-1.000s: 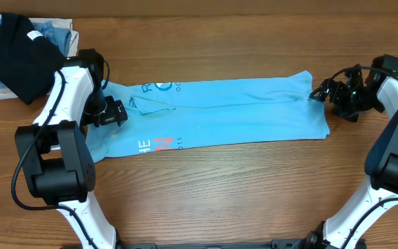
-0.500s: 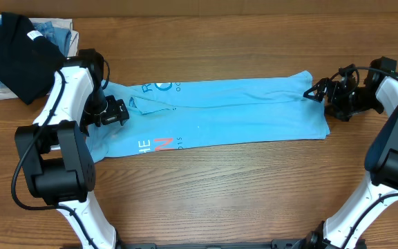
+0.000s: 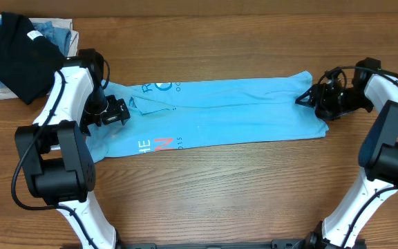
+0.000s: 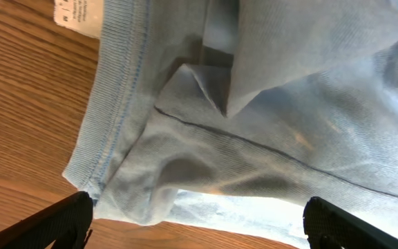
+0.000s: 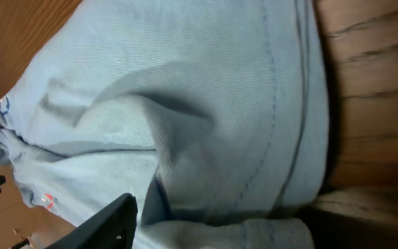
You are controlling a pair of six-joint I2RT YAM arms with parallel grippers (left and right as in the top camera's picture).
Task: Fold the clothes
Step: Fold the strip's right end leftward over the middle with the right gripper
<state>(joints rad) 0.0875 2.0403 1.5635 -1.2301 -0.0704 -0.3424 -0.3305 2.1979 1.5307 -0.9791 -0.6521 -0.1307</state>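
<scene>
The clothes are a sky-blue t-shirt lying in a long strip across the wooden table, with white lettering and a red-orange mark near the left end. My left gripper stands open over the collar end. In the left wrist view its fingers straddle the collar seam of the shirt without touching it. My right gripper sits on the middle of the right end at the hem. In the right wrist view a bunched ridge of the shirt fills the gap of the right gripper.
A folded black shirt lies on denim-blue and white folded garments at the back left corner. Bare wood runs along the front of the table.
My right gripper has slid left from beside the shirt onto the middle of its right end, and its jaws have narrowed on the hem. The left arm has not moved.
</scene>
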